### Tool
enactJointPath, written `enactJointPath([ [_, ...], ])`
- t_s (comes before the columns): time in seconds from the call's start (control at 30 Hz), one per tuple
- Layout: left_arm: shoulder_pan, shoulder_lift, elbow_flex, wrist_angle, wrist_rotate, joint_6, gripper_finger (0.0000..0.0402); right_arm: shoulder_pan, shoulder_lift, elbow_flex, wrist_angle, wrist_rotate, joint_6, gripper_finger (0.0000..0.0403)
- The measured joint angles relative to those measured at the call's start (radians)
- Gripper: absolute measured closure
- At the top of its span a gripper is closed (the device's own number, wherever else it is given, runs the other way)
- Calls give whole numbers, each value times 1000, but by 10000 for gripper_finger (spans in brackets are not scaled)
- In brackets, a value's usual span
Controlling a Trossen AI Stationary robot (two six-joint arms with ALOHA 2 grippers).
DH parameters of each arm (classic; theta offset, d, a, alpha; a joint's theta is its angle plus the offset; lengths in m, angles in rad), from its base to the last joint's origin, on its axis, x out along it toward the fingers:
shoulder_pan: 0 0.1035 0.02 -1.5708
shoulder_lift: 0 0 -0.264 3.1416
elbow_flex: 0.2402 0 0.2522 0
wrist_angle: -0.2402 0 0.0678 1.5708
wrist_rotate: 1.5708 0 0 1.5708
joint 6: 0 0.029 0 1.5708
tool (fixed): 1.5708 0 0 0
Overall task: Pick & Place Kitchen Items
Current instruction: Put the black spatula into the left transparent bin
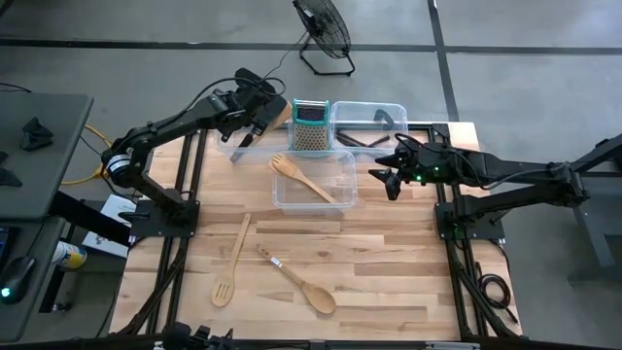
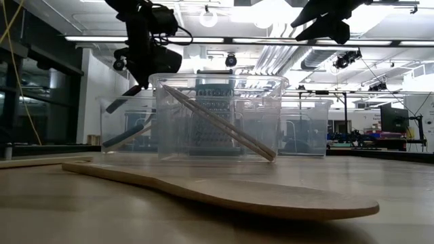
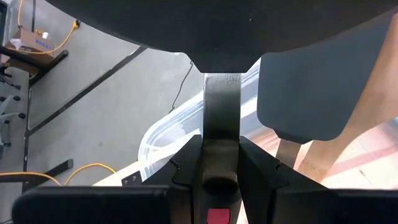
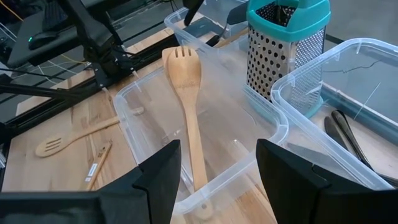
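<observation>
My left gripper [image 1: 255, 115] is at the far left of the table, shut on a black utensil [image 1: 243, 141] that slants down over the back left clear bin [image 1: 222, 148]. My right gripper [image 1: 389, 180] hovers open beside the right wall of the front bin [image 1: 345, 199], holding nothing. A wooden slotted fork-spatula [image 4: 186, 93] leans inside that bin, head at the rim and handle end on the floor. On the near table lie a wooden slotted spatula [image 1: 231, 262] and a wooden spoon [image 1: 296, 282]. My left gripper pinches the black utensil's flat dark handle [image 3: 221, 118] between its two fingers [image 3: 186, 165]. The gripper slants downward from the table's left. The utensil hangs tilted below the gripper [image 2: 125, 98], its lower end about level with the back left bin's rim.
A teal-topped metal grater [image 1: 311, 126] stands between the bins. The back right bin [image 1: 398, 109] holds black utensils [image 4: 345, 134]. Another dark utensil [image 2: 125, 139] lies in the back left bin. A floor fan [image 1: 326, 34] stands beyond the far edge. The near half of the table has bare wood.
</observation>
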Motion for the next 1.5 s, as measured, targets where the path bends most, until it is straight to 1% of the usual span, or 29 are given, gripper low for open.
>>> enactJointPath([
  [0.33, 0, 2, 0, -15, 16, -8, 330, 0, 0, 0, 0, 0, -1, 202],
  [0.53, 0, 43, 0, -15, 34, -8, 330, 0, 0, 0, 0, 0, -1, 202],
  [0.7, 0, 69, 0, 9, 74, -10, 330, 0, 0, 0, 0, -3, -2, 202],
  [0.93, 0, 94, 0, 3, 101, -30, 330, 0, 0, 0, 0, -11, 0, 202],
  [1.17, 0, 100, 0, 0, 152, -38, 330, 0, 0, 0, 0, -11, 1, 202],
  [1.5, 1, 100, 0, 0, 154, -37, 330, 0, 0, 0, 0, -11, 0, 202],
])
